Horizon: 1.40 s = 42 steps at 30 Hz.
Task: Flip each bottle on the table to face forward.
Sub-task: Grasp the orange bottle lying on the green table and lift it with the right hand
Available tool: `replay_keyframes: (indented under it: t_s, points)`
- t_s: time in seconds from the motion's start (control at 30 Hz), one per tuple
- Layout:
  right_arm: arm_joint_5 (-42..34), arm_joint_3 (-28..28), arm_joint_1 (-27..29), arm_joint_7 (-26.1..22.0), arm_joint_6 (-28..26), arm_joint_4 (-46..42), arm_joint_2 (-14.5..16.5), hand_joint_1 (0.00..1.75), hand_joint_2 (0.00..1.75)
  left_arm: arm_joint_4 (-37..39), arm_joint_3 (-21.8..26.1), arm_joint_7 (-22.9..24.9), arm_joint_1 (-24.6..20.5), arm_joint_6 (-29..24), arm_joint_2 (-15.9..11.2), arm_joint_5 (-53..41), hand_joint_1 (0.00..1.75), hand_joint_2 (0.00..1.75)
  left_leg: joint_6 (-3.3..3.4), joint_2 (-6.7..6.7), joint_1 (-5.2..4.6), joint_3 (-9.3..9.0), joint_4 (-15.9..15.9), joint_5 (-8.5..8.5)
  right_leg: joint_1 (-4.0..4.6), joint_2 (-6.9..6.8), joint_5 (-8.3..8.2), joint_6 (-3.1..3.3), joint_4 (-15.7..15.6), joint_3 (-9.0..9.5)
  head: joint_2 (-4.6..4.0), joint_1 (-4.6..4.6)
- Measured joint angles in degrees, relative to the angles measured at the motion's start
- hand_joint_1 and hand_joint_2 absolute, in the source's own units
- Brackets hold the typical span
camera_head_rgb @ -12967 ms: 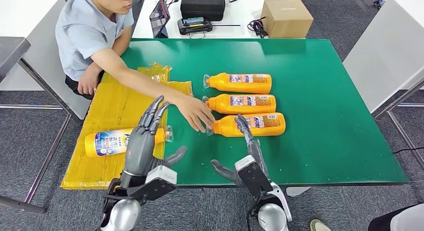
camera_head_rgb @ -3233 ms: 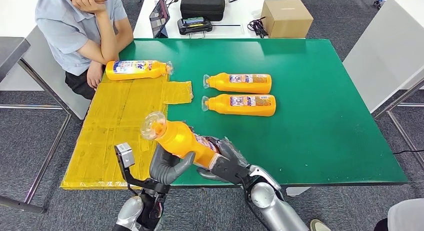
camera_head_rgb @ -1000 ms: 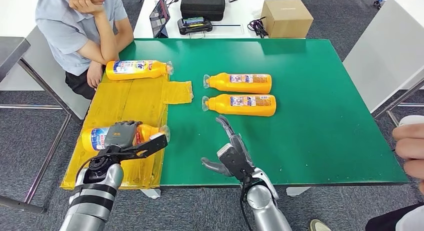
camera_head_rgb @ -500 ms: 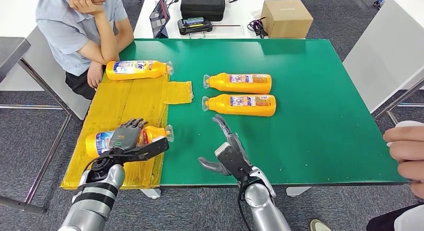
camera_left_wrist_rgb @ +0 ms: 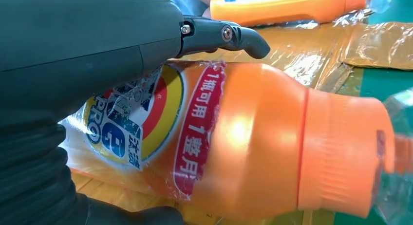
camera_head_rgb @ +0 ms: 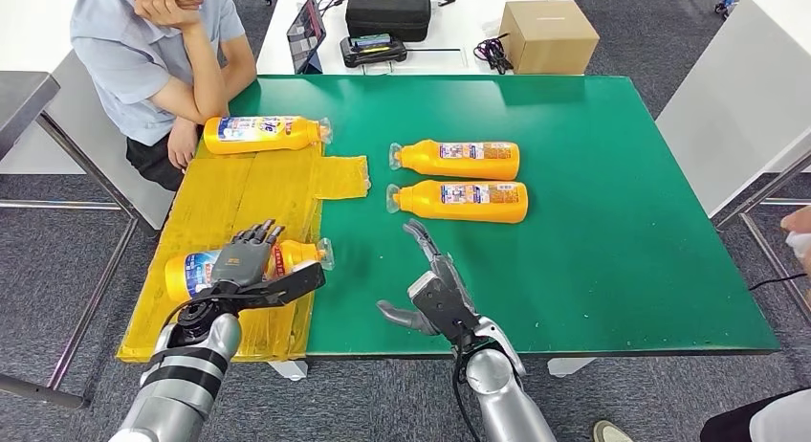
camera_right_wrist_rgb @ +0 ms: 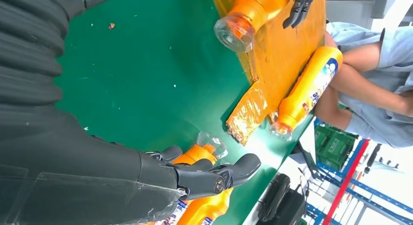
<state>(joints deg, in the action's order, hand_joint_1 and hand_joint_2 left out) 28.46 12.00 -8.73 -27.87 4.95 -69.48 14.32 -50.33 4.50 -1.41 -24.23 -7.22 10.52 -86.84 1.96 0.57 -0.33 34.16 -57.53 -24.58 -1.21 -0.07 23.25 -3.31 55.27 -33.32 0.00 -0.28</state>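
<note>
Four orange bottles lie on the green surface (camera_head_rgb: 612,270): by my reading two are done, both on the yellow sheet (camera_head_rgb: 230,208) with their blue front labels up, namely the near bottle (camera_head_rgb: 196,273) under the left hand (camera_head_rgb: 241,265) and the far bottle (camera_head_rgb: 263,133) well beyond it near the seated person (camera_head_rgb: 158,55). Two remain, the upper bottle (camera_head_rgb: 457,159) and the lower bottle (camera_head_rgb: 459,200), just past the right hand (camera_head_rgb: 435,284). The left hand's fingers are lifted, loosely spread over the near bottle rather than gripping it; the right hand hovers spread and empty.
</note>
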Motion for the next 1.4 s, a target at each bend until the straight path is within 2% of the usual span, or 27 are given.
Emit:
replay_keyframes:
  t_s: [0.17,0.33,0.67,0.83,0.97,1.1,1.23,1.3,1.4]
  points:
    - [0.0,0.0,0.1,0.1,-0.2,0.0,0.0,0.0,1.75,-0.5,-2.3,2.3,0.6,-4.0,0.0,-2.5,0.0,1.75,0.0,-0.02,0.0,-0.06,0.0,0.0,0.0,0.01,0.0,0.0,0.0,0.05,0.0,0.01]
    - [0.3,-0.1,0.8,0.4,-0.6,0.0,0.0,0.0,1.75,-4.4,-7.6,5.3,2.7,-8.4,-0.7,-3.1,0.0,1.75,0.0,-0.01,0.0,-0.04,0.0,0.0,0.01,0.01,0.0,0.0,0.0,0.02,0.0,0.0]
    - [0.4,0.0,1.1,0.6,-0.9,0.0,0.0,0.0,1.75,-11.5,-15.9,9.3,3.8,-12.8,-3.1,-3.1,0.0,1.75,0.0,-0.02,0.01,0.04,0.0,-0.01,0.01,0.01,0.0,0.0,0.0,-0.06,0.0,0.0]
    - [0.5,-0.1,2.0,1.3,-2.1,-0.7,0.0,0.0,1.75,-16.6,-18.6,7.3,5.9,-15.4,-3.9,-3.1,0.0,1.75,0.0,-0.03,0.0,0.05,0.0,-0.01,0.0,0.02,0.0,0.0,0.0,-0.07,0.0,0.01]
    - [1.3,-0.6,4.4,2.8,-3.8,-3.9,0.3,0.0,0.0,-25.9,-18.1,0.8,11.5,-16.4,-2.2,0.0,0.0,1.75,0.0,-0.03,-0.02,0.15,0.0,-0.04,-0.01,0.01,0.02,0.0,0.0,-0.17,0.0,0.01]
    - [2.0,-2.1,7.7,4.4,-4.8,-9.8,1.2,0.0,0.0,-36.7,-15.9,-9.1,18.2,-14.0,1.9,18.0,0.0,1.75,-0.01,-0.05,-0.04,0.27,0.0,-0.08,-0.02,0.03,0.03,0.0,0.0,-0.31,0.0,-0.01]
    - [1.7,-3.3,10.2,5.6,-4.4,-14.6,2.0,0.0,1.75,-43.0,-13.8,-14.3,22.2,-11.3,4.5,30.0,0.0,1.75,-0.02,-0.05,-0.02,0.27,0.0,-0.09,0.0,0.03,0.04,0.02,0.0,-0.33,0.0,-0.01]
    - [1.3,-3.9,11.5,6.3,-3.9,-17.1,2.6,0.0,1.75,-45.4,-13.0,-17.4,24.4,-9.8,5.9,35.1,0.0,1.75,-0.03,-0.06,0.0,0.26,0.0,-0.09,0.01,0.03,0.04,0.02,0.0,-0.33,0.0,-0.01]
    - [1.4,-4.5,13.0,7.0,-3.2,-20.9,3.1,0.0,1.75,-48.4,-12.4,-19.5,27.4,-9.1,7.4,37.5,0.0,1.75,-0.03,-0.06,0.01,0.26,0.0,-0.08,0.02,0.03,0.04,0.02,0.0,-0.32,0.0,-0.01]
